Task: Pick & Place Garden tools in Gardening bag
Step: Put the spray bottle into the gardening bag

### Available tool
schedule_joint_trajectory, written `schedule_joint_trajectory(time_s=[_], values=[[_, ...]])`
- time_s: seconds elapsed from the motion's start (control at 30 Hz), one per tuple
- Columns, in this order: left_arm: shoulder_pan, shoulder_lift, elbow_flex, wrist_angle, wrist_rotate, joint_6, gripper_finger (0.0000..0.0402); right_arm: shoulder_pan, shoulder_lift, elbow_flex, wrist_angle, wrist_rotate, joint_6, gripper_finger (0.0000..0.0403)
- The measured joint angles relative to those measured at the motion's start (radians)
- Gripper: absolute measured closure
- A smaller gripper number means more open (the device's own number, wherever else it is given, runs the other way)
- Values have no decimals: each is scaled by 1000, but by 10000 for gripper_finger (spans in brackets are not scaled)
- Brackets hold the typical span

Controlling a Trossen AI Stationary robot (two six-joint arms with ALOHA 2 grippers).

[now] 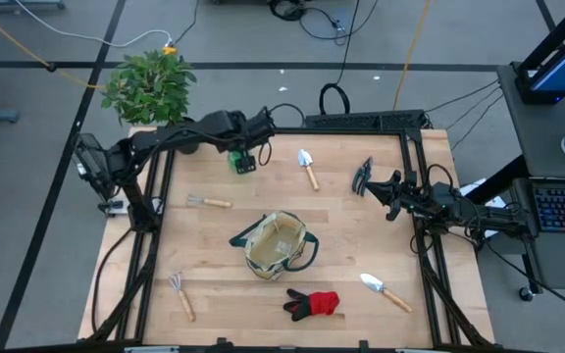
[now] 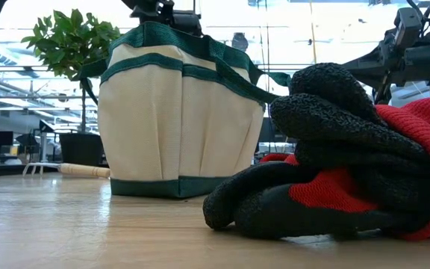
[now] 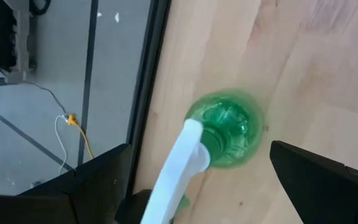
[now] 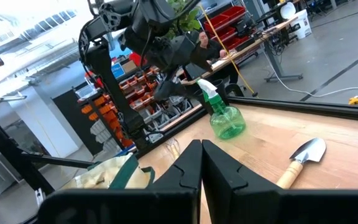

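The green spray bottle (image 1: 241,161) with a white head (image 3: 182,165) stands upright on the table at the far left. My left gripper (image 3: 210,186) hangs open above it, one finger on either side and clear of it; it also shows in the high view (image 1: 253,145). My right gripper (image 4: 201,165) is shut and empty at the table's right, beside the black pruning shears (image 1: 363,175), which lie flat. The beige bag (image 1: 278,243) with green trim stands open at the middle. The red-and-black gloves (image 1: 312,304) lie in front of it.
One trowel (image 1: 308,167) lies at the far middle and another (image 1: 385,290) at the near right. A small rake (image 1: 181,294) lies at the near left, and a wooden-handled tool (image 1: 209,202) left of the bag. The potted plant (image 1: 150,86) stands at the far left corner.
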Motion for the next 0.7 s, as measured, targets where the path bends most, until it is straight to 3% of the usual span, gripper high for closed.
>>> schedule_joint_trajectory(time_s=[0.7], values=[[-18, -2, 0, 0, -42, -20, 11, 0, 0, 0, 0, 0, 0, 403]])
